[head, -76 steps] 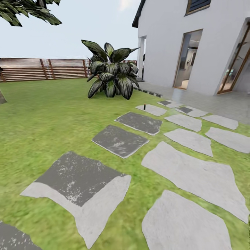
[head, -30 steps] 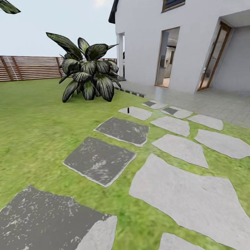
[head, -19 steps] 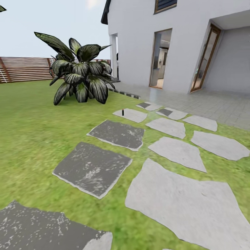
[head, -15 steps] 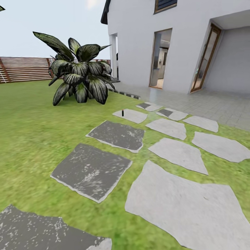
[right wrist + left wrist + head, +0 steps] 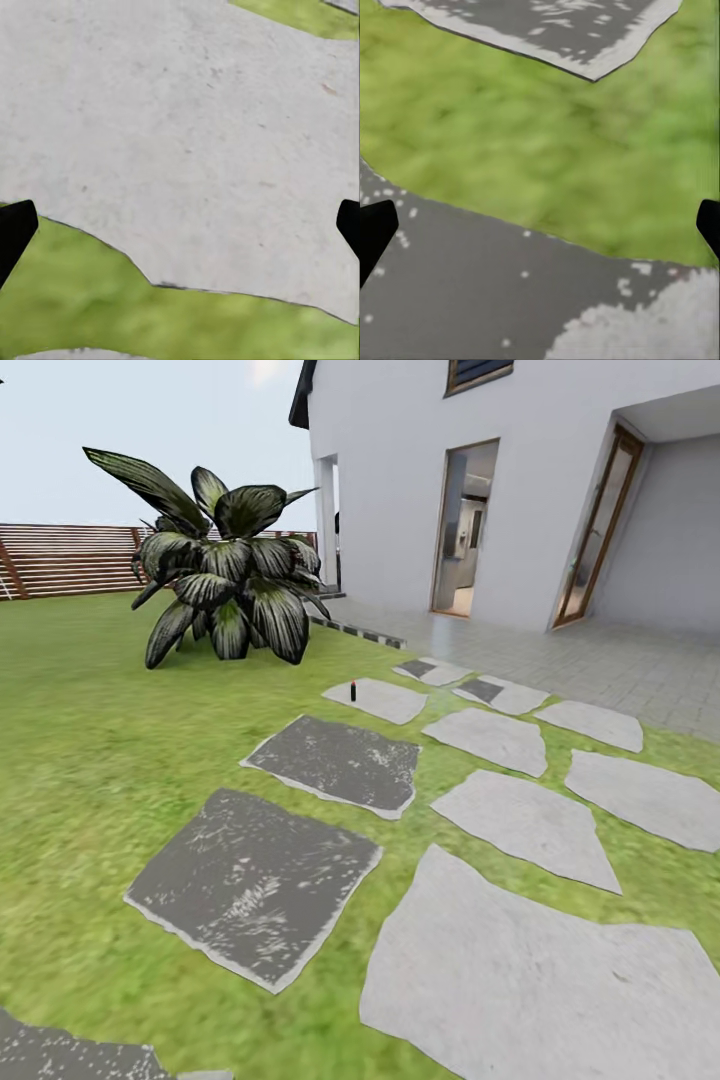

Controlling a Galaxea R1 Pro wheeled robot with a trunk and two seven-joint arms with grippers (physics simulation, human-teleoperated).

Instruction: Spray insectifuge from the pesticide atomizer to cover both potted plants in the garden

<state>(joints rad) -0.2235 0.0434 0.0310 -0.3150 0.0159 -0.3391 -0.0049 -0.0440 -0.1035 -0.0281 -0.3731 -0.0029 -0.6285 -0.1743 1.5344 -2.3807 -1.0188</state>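
While I roll toward it, the pesticide atomizer (image 5: 353, 690) stands upright on a stepping stone (image 5: 385, 701) at frame centre; both my grippers hang spread apart and empty; next I must come closer.

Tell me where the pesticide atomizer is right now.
In the head view, the pesticide atomizer stands upright on a light stepping stone, ahead, right of the striped-leaf bush.

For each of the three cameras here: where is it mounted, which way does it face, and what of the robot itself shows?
Head view: on the robot's head, facing forward over the lawn toward the house; the pesticide atomizer stands on a stepping stone.
Left wrist view: near the left gripper, facing down at a dark stone and grass; both fingertips at the edges.
Right wrist view: near the right gripper, facing down at a pale stone.
Shared: both wrist views show grass and wide-apart fingertips.
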